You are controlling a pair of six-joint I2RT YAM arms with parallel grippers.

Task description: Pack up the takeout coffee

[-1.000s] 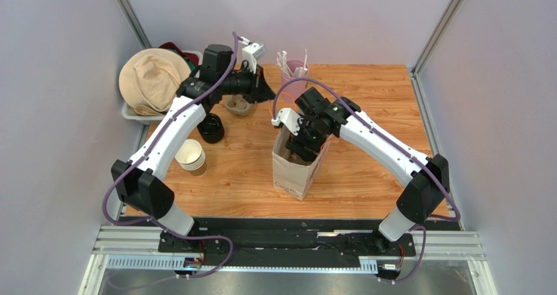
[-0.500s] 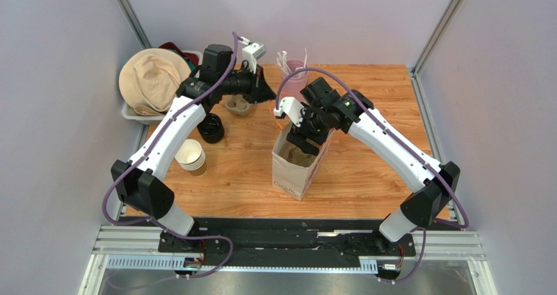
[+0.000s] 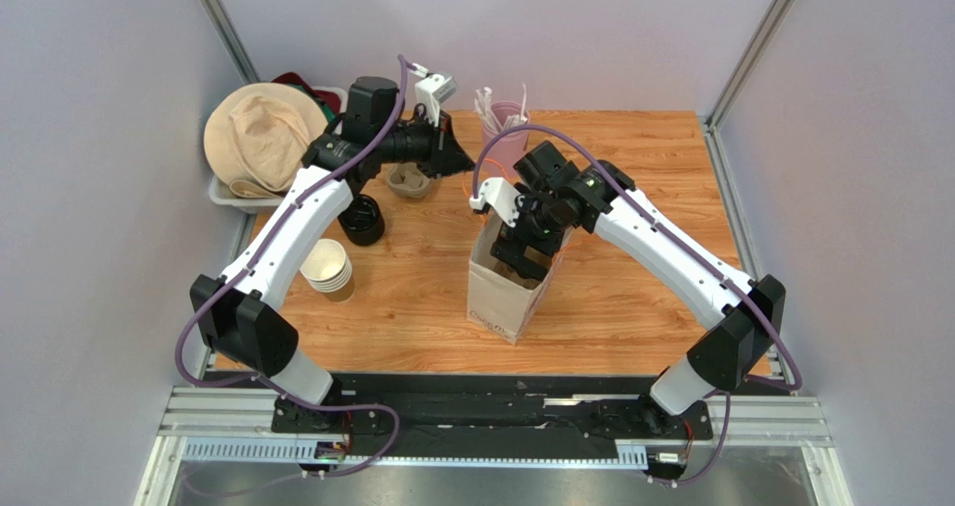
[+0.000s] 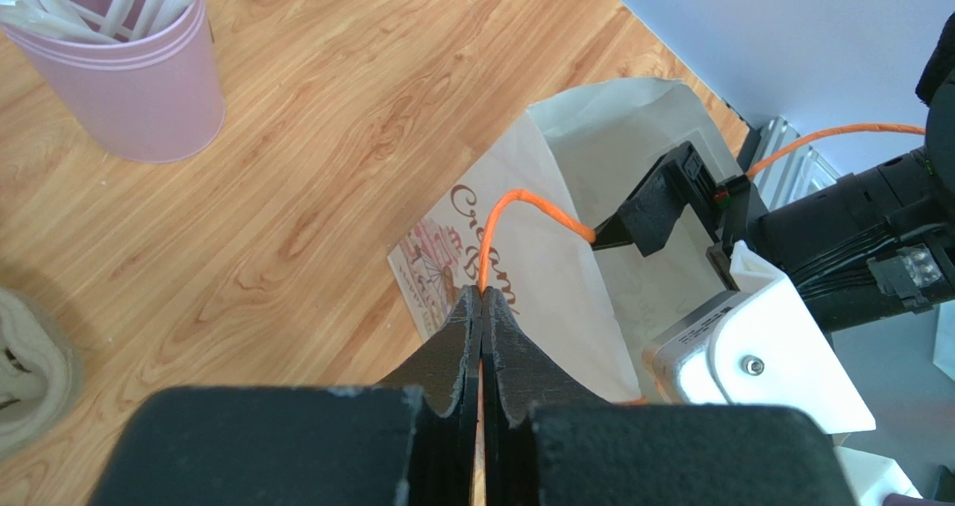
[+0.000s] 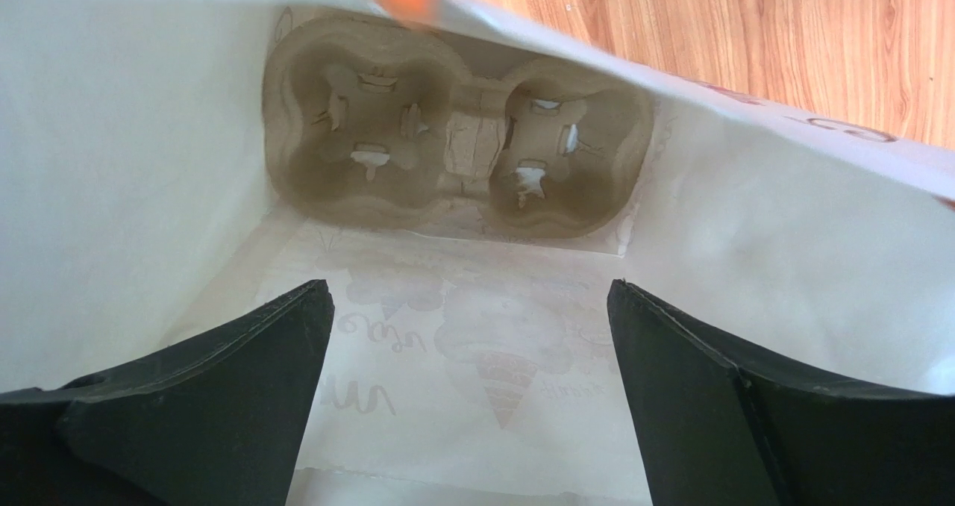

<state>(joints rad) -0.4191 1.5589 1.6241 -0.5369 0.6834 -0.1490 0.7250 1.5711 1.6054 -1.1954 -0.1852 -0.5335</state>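
So the takeout coffee (image 3: 408, 183) is just a stack of small paper cups, kraft brown on the outside, sitting on the desk (image 3: 628, 159) toward the far left. It's standing beside the left arm (image 3: 303, 209), so from the top view you get it in plain sight. You can tell it's upright, not tipped. It's out on the wood, well apart from the white paper bag (image 3: 493, 305), not in it.

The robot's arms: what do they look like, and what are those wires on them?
The left arm and right arm have white tubular links between chunky black joints. A purple cable loops along each; the thin orange cord by the right wrist is the paper bag's handle. The left gripper and right gripper have black, wedge-shaped fingers.
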